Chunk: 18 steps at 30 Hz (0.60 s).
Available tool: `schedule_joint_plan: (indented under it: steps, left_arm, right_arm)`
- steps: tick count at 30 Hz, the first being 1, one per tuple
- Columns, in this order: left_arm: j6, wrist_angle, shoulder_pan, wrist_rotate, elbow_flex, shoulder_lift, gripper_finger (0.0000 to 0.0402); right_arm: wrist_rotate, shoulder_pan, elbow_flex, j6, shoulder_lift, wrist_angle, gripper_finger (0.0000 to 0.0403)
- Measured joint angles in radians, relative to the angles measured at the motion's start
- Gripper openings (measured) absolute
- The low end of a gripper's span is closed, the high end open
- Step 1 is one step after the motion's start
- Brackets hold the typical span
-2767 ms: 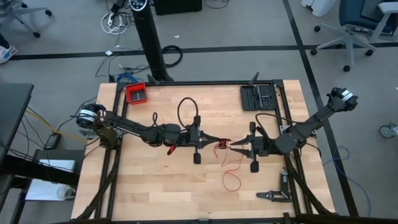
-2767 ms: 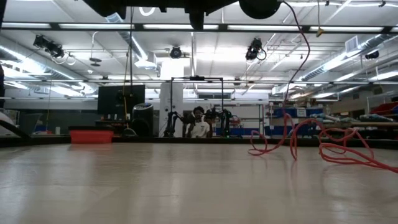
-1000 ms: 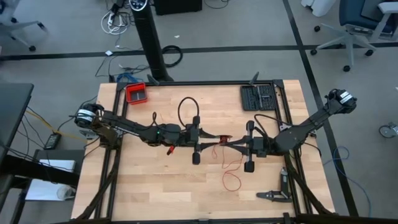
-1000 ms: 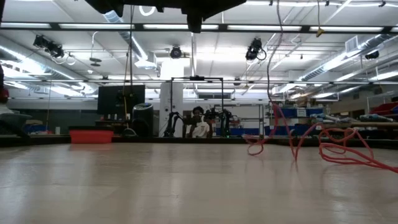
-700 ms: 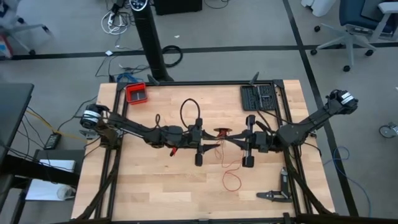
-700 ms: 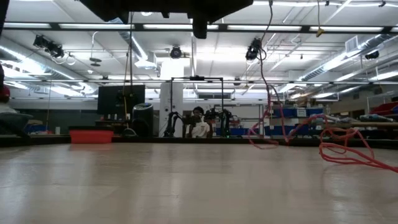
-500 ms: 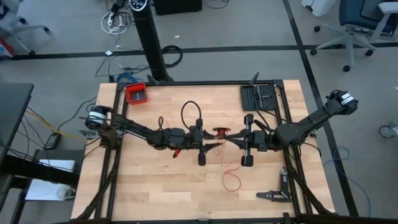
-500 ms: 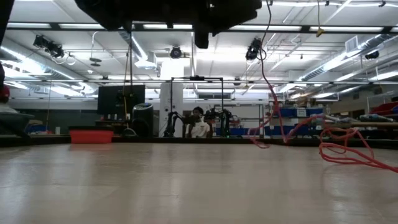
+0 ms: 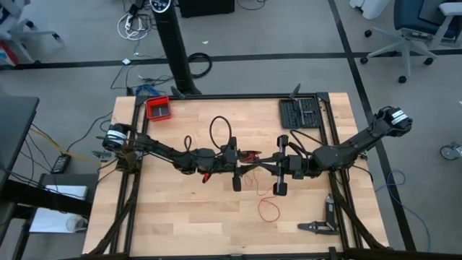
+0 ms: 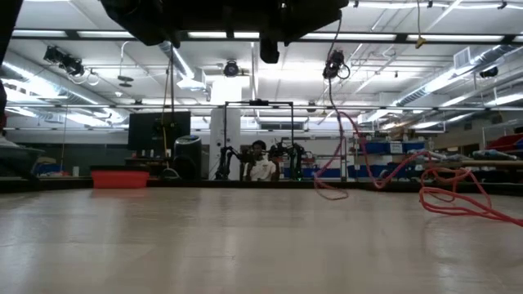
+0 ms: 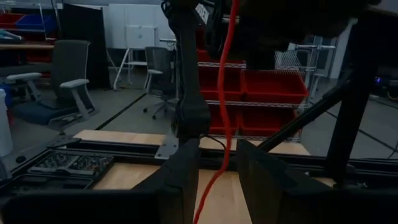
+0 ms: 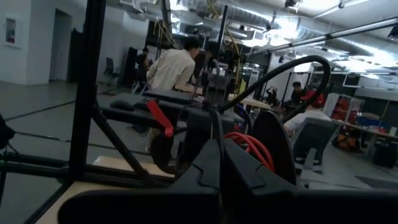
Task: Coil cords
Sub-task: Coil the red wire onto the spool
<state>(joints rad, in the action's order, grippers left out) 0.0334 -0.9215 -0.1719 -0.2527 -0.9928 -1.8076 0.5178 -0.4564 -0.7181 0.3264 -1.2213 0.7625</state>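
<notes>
- We see the left gripper (image 9: 246,158) and right gripper (image 9: 264,162) meeting above the table (image 9: 180,224) centre; bare wood lies toward every edge
- The left fingers (image 11: 180,180) stand spread around the red cord (image 9: 268,209); the right's are pressed together
- Since a moment ago, both grippers have shifted left; cord loops trail below them

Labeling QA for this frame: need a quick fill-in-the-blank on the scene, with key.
1. The left hand and right hand meet near the table's ____.
2. The cord is coloured ____.
3. The right hand's fingers are ____.
4. The tray sits near the table's far-____ corner in the high view.

Missing words: middle; red; shut; left
</notes>
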Motion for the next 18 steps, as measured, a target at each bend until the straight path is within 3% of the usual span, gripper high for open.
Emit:
schedule_joint_plan:
  steps: [18]
  left_arm:
    - [-0.003,0.119,0.002,-0.009,0.0,0.0,0.0088]
  right_arm:
    - [-0.051,0.02,0.0,0.027,-0.02,0.101,0.0002]
